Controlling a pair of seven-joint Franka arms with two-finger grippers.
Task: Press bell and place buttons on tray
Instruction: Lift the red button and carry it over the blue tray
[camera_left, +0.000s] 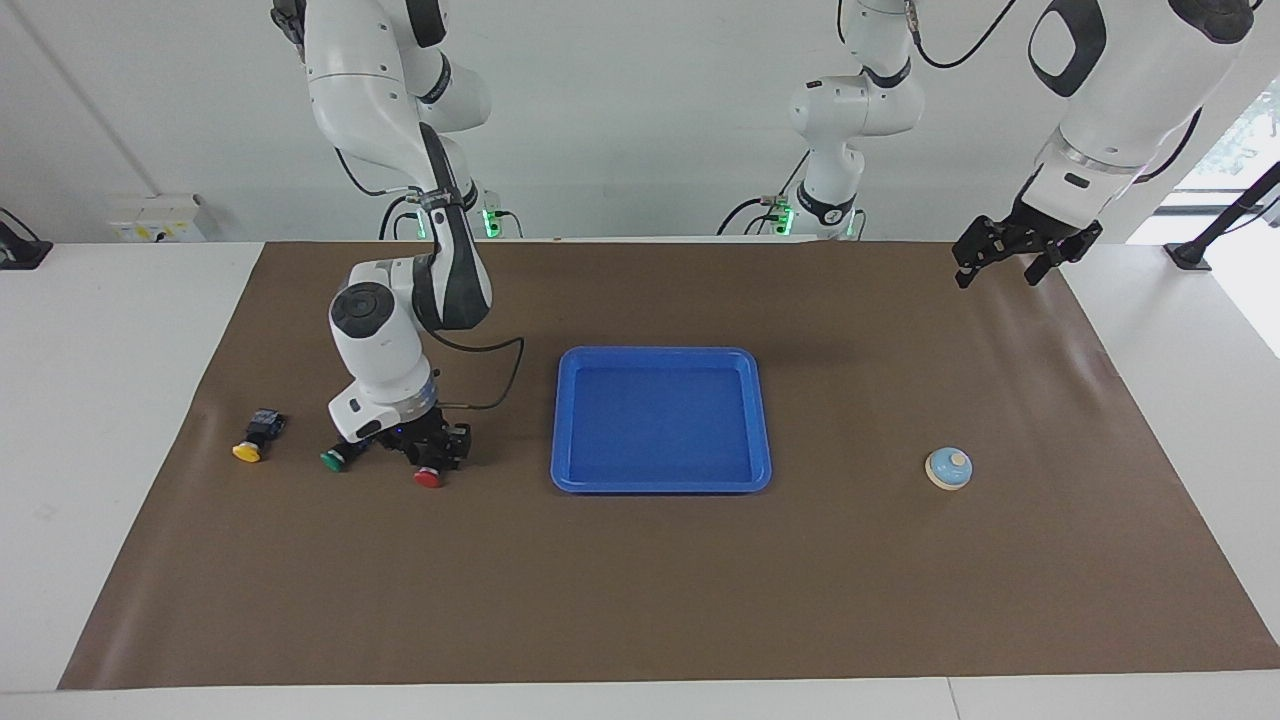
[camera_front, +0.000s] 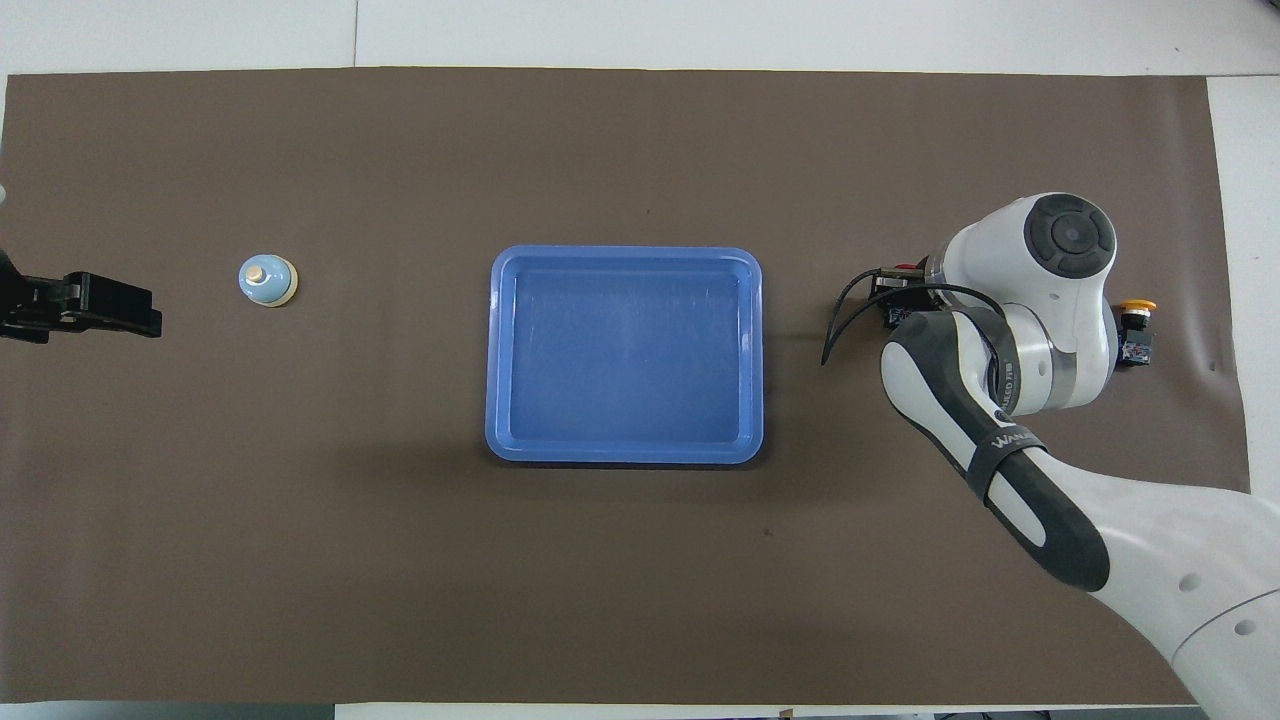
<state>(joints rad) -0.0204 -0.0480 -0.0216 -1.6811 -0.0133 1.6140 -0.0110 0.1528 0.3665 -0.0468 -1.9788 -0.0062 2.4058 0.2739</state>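
Facing view shows you the right gripper (camera_left: 428, 458) down at the mat, its fingers set around the black body of the red button (camera_left: 428, 477); you can see them narrowed about it, though whether they bear on it firmly cannot be told. The red button sits on the brown mat (camera_left: 640, 590), its cap pointing away from the robots. Just beside it, toward the right arm's end of the table, lies the green button (camera_left: 334, 460), and past that the yellow button (camera_left: 250, 450), well apart from the gripper. The blue tray (camera_left: 660, 485) lies at mid-table with nothing in it. The bell (camera_left: 948, 468) stands on the mat toward the left arm's end. Your left gripper (camera_left: 1010, 262) waits raised over the mat's edge there, fingers spread wide.
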